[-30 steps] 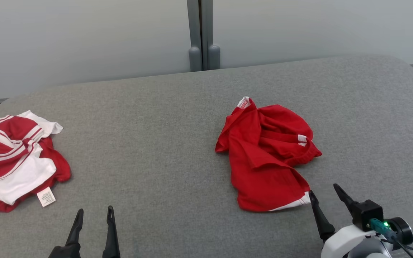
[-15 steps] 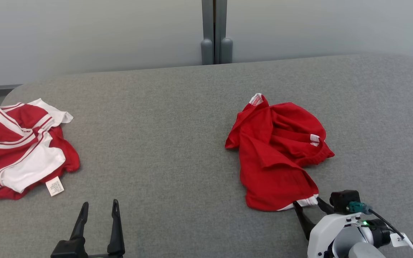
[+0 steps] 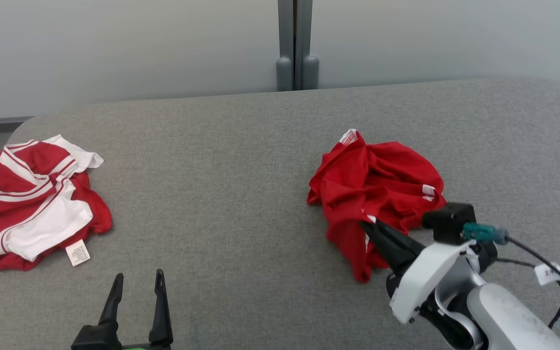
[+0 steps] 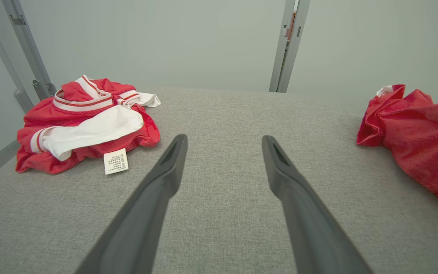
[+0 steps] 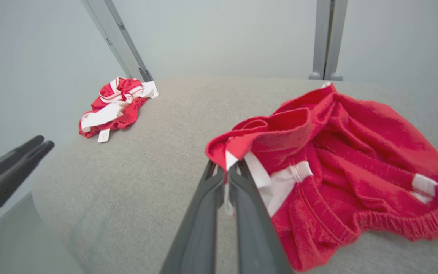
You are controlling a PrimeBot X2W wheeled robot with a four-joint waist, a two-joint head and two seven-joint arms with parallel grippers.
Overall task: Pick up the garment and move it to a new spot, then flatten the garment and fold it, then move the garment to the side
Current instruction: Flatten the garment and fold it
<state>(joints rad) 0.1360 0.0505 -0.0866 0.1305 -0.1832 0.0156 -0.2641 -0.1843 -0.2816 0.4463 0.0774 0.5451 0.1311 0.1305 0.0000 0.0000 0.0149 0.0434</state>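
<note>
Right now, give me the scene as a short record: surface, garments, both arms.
surface: grey fabric table
target: red garment, crumpled, on the table's right side
right gripper: fingers shut on the red garment's white-trimmed edge, that edge raised
left gripper: fingers open, holding nothing, over bare table
other item: red-and-white garment, bunched at the left edge, care label showing
fold status: not yet flattened or folded

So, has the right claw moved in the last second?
Yes. Against the grey post, the right claw has gone forward and leftward, from the near hem of the red garment to above it, shut on its white-trimmed edge.
</note>
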